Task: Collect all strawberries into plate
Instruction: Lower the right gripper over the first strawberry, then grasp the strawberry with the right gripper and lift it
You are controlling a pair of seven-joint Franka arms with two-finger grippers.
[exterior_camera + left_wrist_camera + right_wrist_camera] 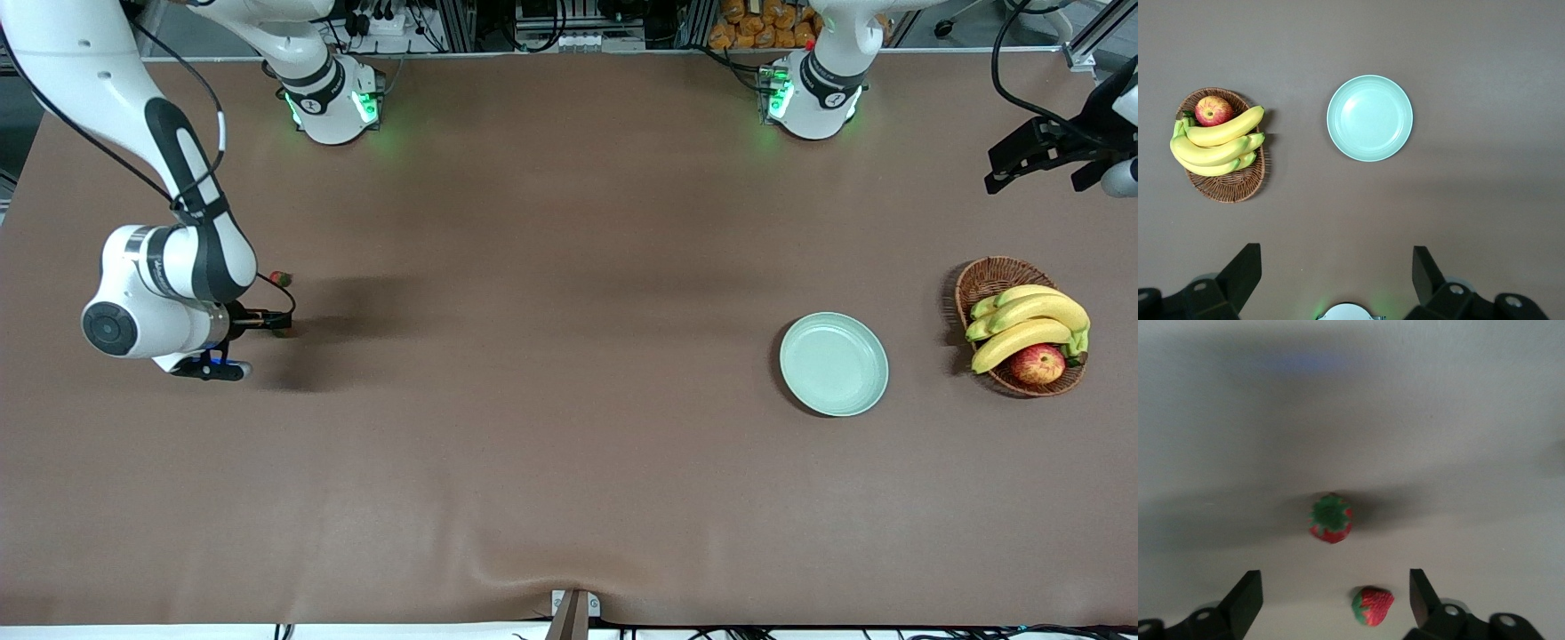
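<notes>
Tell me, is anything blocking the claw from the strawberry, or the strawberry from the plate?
Nothing visible. The right gripper stands open with the strawberries on the table below it. Only bare table lies between there and the plate. The basket sits past it.

Brown table (569, 444); aluminium framing (498, 22), cables along base edge.

We count two strawberries in the right wrist view, one (1331, 518) with its green top facing up and one (1372, 605) lying on its side; a third does not show. We see one plate (834, 364), one wicker basket (987, 277), one apple (1037, 364) and a bunch of about four bananas (1022, 327). We count two arms and two grippers, the left gripper (1337, 273) and the right gripper (1336, 597).
</notes>
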